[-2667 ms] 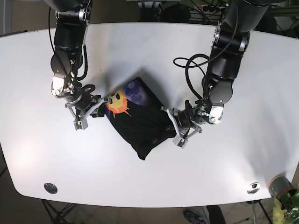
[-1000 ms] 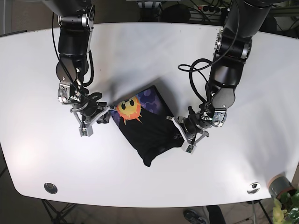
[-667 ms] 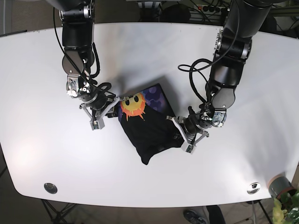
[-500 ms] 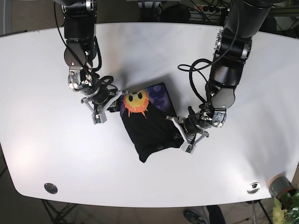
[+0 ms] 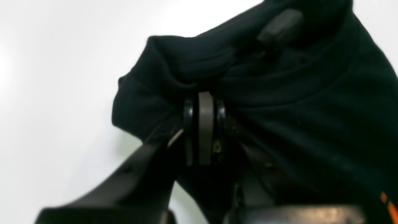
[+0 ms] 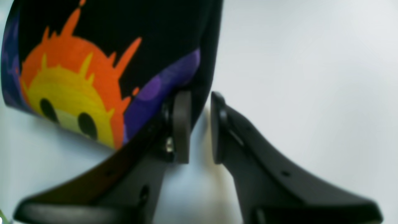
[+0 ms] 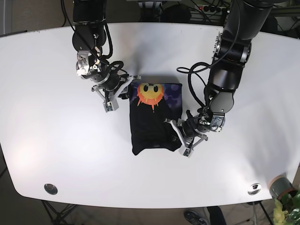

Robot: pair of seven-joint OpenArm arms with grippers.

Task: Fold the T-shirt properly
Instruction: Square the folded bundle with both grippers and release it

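Two pincers work at one black T-shirt (image 7: 154, 119). The left pincer (image 5: 200, 130) is pressed tight into a bunched black edge of the shirt, its tips squeezed together on the cloth. The right pincer (image 6: 196, 124) has its tips a little apart, with one tip touching the shirt's edge by the purple print and nothing held between them. The shirt lies folded into a small block in the middle of the white tabletop (image 7: 56, 150). Its orange and yellow sun face (image 7: 151, 93) shows at the far end, near the right pincer. The left pincer sits at the near corner.
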